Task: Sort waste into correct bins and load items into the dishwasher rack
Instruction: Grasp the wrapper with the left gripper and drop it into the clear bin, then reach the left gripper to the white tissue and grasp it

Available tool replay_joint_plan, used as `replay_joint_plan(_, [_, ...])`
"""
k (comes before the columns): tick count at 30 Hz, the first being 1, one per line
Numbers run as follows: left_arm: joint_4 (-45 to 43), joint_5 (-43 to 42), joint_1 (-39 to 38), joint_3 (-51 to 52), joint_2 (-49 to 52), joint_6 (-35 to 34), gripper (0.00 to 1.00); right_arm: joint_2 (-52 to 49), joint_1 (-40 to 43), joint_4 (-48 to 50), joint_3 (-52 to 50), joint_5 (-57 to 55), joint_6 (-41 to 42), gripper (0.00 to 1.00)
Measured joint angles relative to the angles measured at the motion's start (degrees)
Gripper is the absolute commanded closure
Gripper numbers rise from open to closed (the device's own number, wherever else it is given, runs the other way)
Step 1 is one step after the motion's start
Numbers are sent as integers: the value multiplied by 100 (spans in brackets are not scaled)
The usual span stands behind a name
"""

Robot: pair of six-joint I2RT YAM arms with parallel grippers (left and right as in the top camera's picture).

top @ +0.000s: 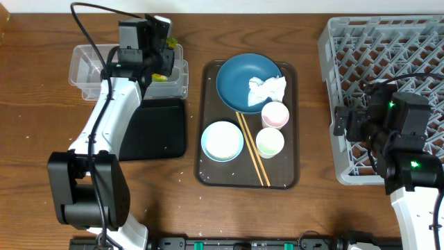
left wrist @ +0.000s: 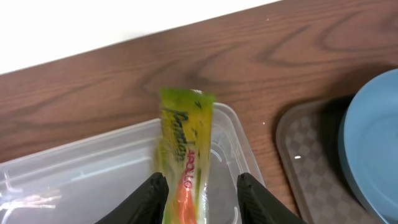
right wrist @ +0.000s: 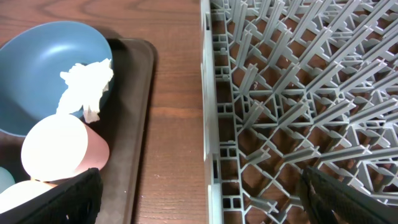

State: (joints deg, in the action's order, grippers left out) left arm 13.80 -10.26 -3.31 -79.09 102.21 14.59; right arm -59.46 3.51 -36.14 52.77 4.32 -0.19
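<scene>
From overhead, left end effector (top: 164,61) above clear tub (top: 87,66) far left, tissue (top: 267,90) in dark blue bowl (top: 236,80) on brown tray (top: 208,173), right end effector (top: 345,123) at rack (top: 388,42) left edge, left wrist, wrapper (left wrist: 185,155) upright over clear tub, fingers (left wrist: 153,196) spread wider than it, released, right wrist, right end effector splayed wide, released

Your wrapper (left wrist: 185,155) is yellow-green, with dark green lettering and an orange-red patch lower down. The tub (left wrist: 74,168) is clear; the shallow tray (top: 156,128) is plain black. The serving tray (left wrist: 311,149) is brown, and up close you can see a faint checked pattern. The big bowl (top: 236,80) is dark blue, the tissue (top: 267,89) white, the small bowl (top: 222,141) light blue. One cup (top: 275,114) is pink, the other cup (top: 270,142) a pale greenish white. The chopsticks (top: 253,149) are light wood. The rack (top: 347,42) is grey, the counter (top: 41,104) brown with dark grain. Your left tool (left wrist: 202,186) and right tool (right wrist: 202,193) have black fingers.
</scene>
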Motion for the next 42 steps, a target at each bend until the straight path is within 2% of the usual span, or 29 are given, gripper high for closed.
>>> replay_joint_plan(4, [-223,-511,-140,0,0,-48,43,0,0,0,0,0,0,1])
replay_joint_plan(10, [-551,-1084,-815,0,11,-107,43,0,0,0,0,0,0,1])
replay_joint_plan(12, [-697,-1189,-1091,0,57,-13,32,0,0,0,0,0,0,1])
replay_joint_plan(14, [-909,-1263,-1355,-2,195,142,27,0,0,0,0,0,0,1])
replay_joint_plan(24, [-1838,-1384,-2164,0,1641,540,27,0,0,0,0,0,0,1])
replay_joint_plan(32, [-2186,-1384,-2411,0,2223,603,27,0,0,0,0,0,0,1])
replay_joint_plan(35, [-2201,-1379,-2444,0,2247,612,37,0,0,0,0,0,-2,1])
replay_joint_plan(39, [-2223,-1377,-2476,0,2262,629,70,0,0,0,0,0,0,1])
replay_joint_plan(41, [-2221,-1381,-2490,0,2269,634,94,0,0,-2,0,0,0,1])
replay_joint_plan(42, [-2218,-1377,-2494,0,2273,621,94,0,0,-2,0,0,0,1])
